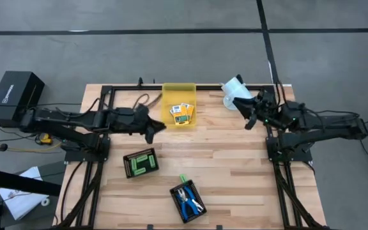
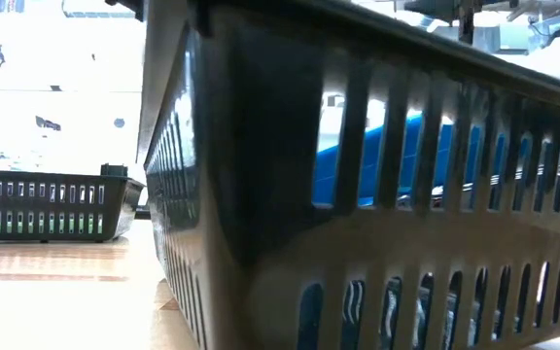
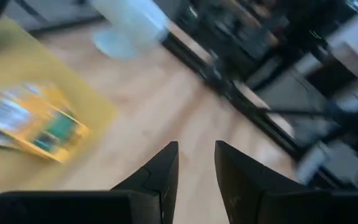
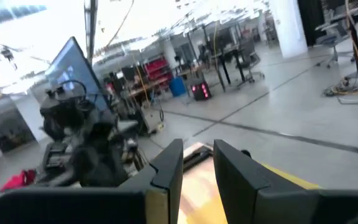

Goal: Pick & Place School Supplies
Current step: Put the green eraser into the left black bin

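Yellow-orange printed boxes (image 1: 183, 114) lie inside the translucent yellow bin (image 1: 171, 96) at the far middle; they also show in the left wrist view (image 3: 36, 124). Light-green sticks (image 1: 140, 163) lie in a black tray (image 1: 128, 171), and blue-handled scissor-like tools (image 1: 188, 201) in a second black tray (image 1: 174, 191) near the front edge. My left gripper (image 1: 153, 132) (image 3: 196, 158) hovers just left of the bin, narrowly open with nothing between its fingers. My right gripper (image 1: 251, 120) (image 4: 197, 163) is raised at the far right, pointing level toward the left, narrowly open and holding nothing.
A white rounded object (image 1: 234, 92) sits at the far right corner, close to my right gripper. In the low view the scissors tray (image 2: 358, 243) fills the picture, with the green-stick tray (image 2: 47, 204) behind at left. Bare wood lies in the table's middle (image 1: 229, 153).
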You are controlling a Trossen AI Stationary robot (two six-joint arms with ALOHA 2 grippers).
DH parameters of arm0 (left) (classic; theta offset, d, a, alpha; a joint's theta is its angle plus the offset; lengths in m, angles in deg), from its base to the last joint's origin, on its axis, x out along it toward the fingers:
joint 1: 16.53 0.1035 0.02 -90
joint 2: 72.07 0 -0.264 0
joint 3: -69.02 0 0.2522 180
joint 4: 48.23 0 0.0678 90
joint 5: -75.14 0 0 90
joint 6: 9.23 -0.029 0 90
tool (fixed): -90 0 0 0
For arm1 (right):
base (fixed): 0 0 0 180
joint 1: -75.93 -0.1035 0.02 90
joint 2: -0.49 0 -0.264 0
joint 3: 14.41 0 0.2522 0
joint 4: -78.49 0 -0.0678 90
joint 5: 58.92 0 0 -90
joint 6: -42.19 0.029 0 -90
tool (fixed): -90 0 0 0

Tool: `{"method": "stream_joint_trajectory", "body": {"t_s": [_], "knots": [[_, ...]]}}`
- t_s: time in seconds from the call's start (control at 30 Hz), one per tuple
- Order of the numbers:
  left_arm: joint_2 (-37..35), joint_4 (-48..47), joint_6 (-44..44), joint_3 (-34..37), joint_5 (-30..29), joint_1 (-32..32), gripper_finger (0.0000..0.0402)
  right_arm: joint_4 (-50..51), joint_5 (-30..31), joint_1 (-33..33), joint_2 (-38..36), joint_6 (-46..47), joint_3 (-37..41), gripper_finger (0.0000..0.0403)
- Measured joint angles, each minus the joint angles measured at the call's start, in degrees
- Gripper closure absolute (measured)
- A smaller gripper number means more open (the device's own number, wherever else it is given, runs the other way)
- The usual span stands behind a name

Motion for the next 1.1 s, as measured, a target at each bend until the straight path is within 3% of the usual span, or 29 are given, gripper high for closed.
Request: {"method": "stream_joint_trajectory", "body": {"t_s": [0.17,0.5,0.73,1.1], "knots": [[7.43,0.02,0.69,0.00,10.14,-0.39,0.0303,-2.44,-0.31,0.31,0.01,-1.28,1.87,0.0321],[24.60,3.16,-6.13,0.00,29.97,-1.14,0.0303,-2.76,-3.47,0.92,0.04,-3.63,1.82,0.0321],[30.11,7.06,-12.00,0.00,33.67,-0.99,0.0303,-6.37,-3.49,1.27,0.05,-2.49,1.80,0.0321],[38.21,15.13,-13.43,0.00,39.30,-1.46,0.0306,-7.00,-3.47,1.27,1.40,2.10,1.77,0.0321]]}}
